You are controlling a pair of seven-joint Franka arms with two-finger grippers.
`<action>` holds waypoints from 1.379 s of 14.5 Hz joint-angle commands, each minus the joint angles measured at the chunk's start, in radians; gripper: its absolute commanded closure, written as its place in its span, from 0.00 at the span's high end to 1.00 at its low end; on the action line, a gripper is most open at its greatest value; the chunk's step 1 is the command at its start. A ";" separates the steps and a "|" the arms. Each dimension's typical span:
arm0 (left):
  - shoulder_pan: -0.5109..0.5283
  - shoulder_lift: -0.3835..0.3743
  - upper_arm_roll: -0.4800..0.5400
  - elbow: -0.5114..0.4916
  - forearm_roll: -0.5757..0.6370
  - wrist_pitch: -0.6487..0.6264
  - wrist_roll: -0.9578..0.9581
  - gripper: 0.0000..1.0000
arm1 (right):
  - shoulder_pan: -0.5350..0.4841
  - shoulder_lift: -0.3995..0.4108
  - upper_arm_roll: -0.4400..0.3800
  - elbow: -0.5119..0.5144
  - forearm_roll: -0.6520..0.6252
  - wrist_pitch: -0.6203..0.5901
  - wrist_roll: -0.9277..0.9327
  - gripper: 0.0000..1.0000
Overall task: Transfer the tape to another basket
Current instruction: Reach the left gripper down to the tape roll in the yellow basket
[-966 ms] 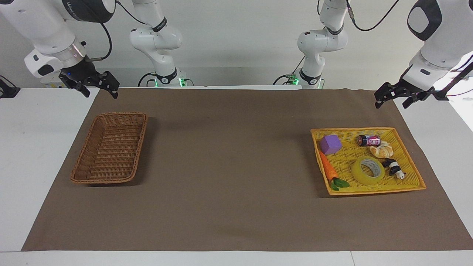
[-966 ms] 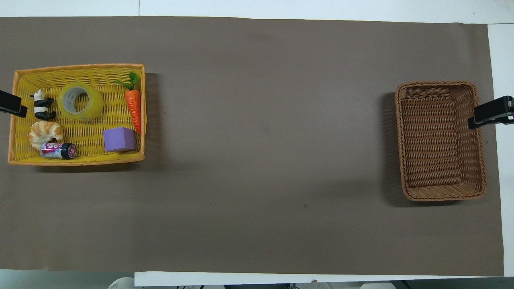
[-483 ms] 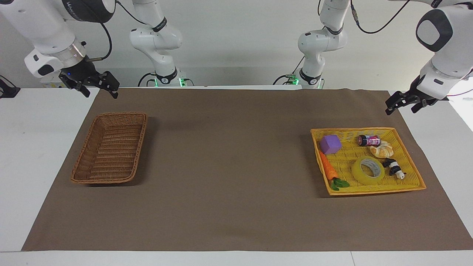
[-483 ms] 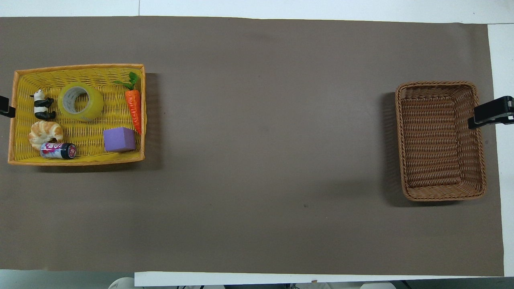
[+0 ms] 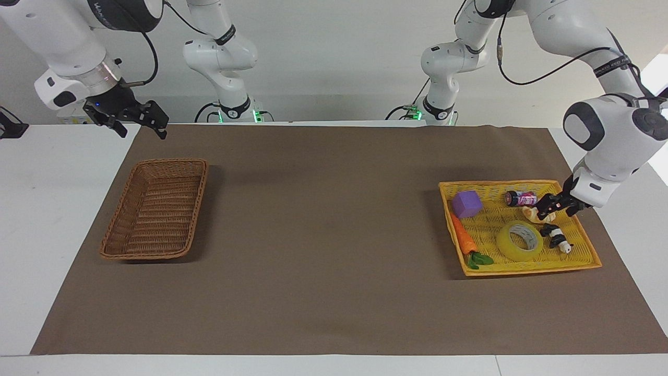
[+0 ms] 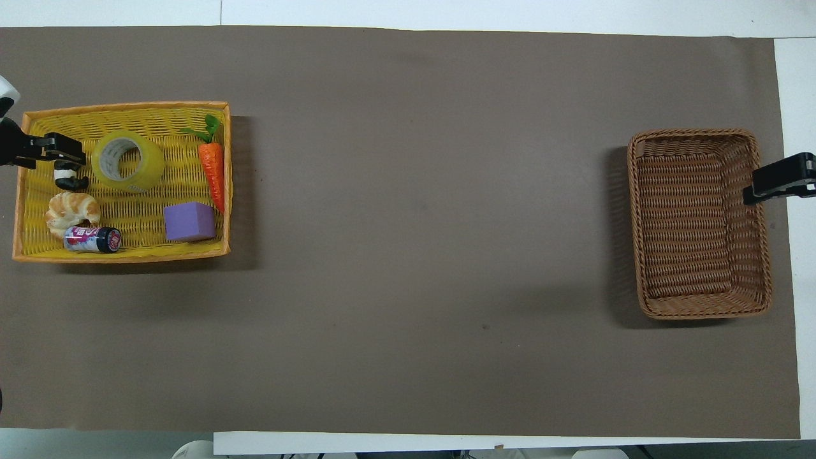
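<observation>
The tape (image 5: 519,241) lies flat in the yellow woven tray (image 5: 583,261) at the right of the facing view, its open core facing up. In the overhead view the same tape (image 6: 127,160) sits in the upper part of the tray (image 6: 121,255), at the left edge of the frame. Sharing the tray are a purple cube (image 5: 466,203), a toy carrot (image 5: 464,239), a croissant (image 5: 537,212), a small can (image 5: 520,198) lying on its side and a panda figure (image 5: 559,239).

The left gripper (image 5: 556,204) hangs low over the tray at the right of the facing view, above the croissant and the panda figure and beside the tape, not touching it; its fingers are spread.

The brown wicker basket (image 5: 155,210) stands at the left of the facing view on the brown mat (image 5: 323,250) that covers the tabletop (image 5: 47,172), with nothing in it. The right gripper (image 5: 136,121) waits in the upper left of that frame, above the mat's corner, its fingers spread and holding nothing
</observation>
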 commanded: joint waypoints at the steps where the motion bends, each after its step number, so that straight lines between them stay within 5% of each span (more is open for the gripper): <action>1: 0.003 0.028 -0.005 -0.013 0.003 0.067 -0.016 0.75 | 0.000 -0.026 0.004 -0.029 -0.013 0.003 0.001 1.00; 6: -0.018 0.085 -0.006 -0.015 0.003 0.133 -0.062 0.75 | 0.000 -0.026 0.004 -0.029 -0.013 0.001 0.001 1.00; 12: -0.012 0.094 -0.006 -0.156 0.003 0.256 -0.052 0.66 | 0.000 -0.026 0.004 -0.029 -0.013 0.001 0.001 1.00; 13: -0.012 0.092 -0.006 -0.171 0.003 0.281 -0.053 0.61 | 0.000 -0.026 0.004 -0.029 -0.013 0.001 0.001 1.00; 14: -0.018 0.091 -0.006 -0.171 0.003 0.267 -0.067 0.38 | 0.000 -0.026 0.004 -0.029 -0.013 0.001 0.001 1.00; 15: -0.023 0.086 -0.005 -0.164 0.003 0.223 -0.100 0.01 | 0.000 -0.026 0.004 -0.029 -0.013 0.001 0.001 1.00; 20: -0.024 0.077 -0.012 0.013 -0.027 0.028 -0.153 0.00 | 0.000 -0.026 0.004 -0.029 -0.013 0.003 0.001 1.00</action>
